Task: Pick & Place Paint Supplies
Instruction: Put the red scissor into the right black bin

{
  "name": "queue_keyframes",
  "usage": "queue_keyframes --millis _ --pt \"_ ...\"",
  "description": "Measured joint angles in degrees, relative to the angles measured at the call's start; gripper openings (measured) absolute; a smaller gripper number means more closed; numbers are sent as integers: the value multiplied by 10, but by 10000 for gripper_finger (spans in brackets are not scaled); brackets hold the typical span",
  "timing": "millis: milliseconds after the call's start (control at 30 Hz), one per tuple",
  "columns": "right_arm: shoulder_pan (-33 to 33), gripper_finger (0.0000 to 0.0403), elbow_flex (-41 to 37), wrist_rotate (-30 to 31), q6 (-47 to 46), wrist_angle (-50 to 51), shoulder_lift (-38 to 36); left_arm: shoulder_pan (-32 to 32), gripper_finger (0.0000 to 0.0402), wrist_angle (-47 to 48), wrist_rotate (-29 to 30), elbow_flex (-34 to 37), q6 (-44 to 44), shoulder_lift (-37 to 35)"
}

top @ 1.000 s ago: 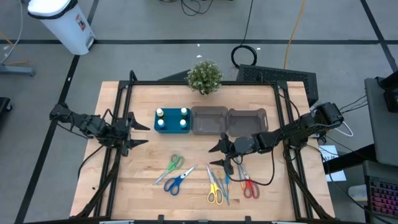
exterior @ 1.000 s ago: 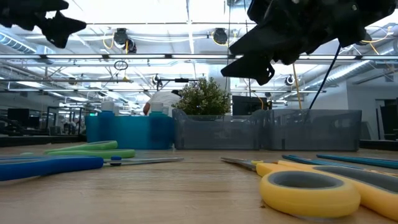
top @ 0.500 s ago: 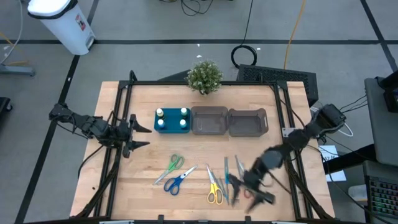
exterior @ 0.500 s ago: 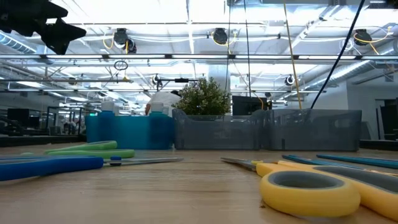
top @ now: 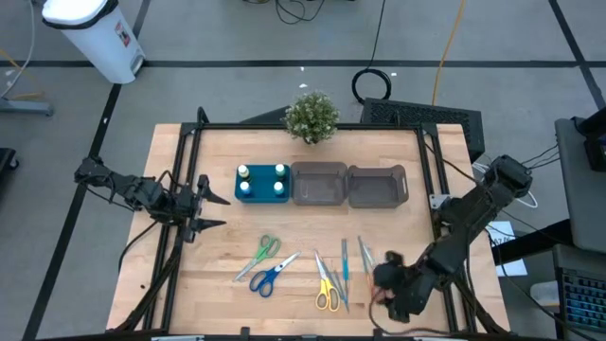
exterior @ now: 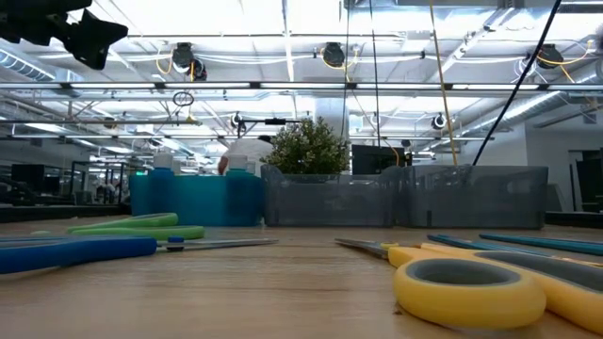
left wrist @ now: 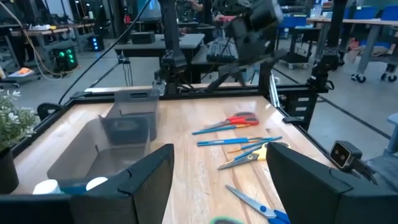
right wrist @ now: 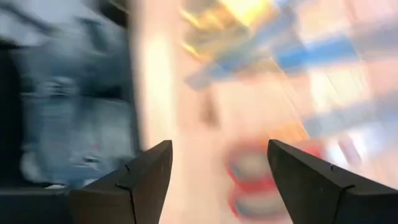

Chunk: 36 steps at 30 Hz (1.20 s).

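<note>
Sorting had barely begun, by my read: both grey bins [top: 348, 184] sat empty, four white-capped bottles [top: 261, 182] stood in the teal tray [top: 261, 198]. Green scissors [top: 265, 249], blue scissors [top: 272, 274], yellow scissors [top: 327, 287] and blue sticks [top: 345, 261] lay flat on the table [top: 227, 256] near the front. Right hand [top: 390, 287] hovered wide and empty over the red scissors [left wrist: 239, 119]. Left hand [top: 202, 206] waited wide at the left edge.

red scissors [top: 382, 289] partly hidden under right claw [top: 390, 284]
</note>
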<state>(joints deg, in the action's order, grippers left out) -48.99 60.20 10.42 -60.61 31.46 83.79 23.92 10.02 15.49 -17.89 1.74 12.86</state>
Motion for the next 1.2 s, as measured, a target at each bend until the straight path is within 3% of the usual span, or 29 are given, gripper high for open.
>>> queue_keyframes --millis 100,367,533,733,1200 --pt "-18 253 -24 0 -93 46 0 0 256 1 0 0 0 0" --pt "-41 253 -121 -2 -218 -6 1 0 265 1 0 0 0 0" --pt "-44 253 -155 0 -231 -62 13 0 261 1 0 0 0 0" --pt "-44 251 -153 -6 -228 -50 54 0 254 1 0 0 0 0" --pt "-27 150 -155 27 -274 43 68 0 260 0 0 0 0 0"
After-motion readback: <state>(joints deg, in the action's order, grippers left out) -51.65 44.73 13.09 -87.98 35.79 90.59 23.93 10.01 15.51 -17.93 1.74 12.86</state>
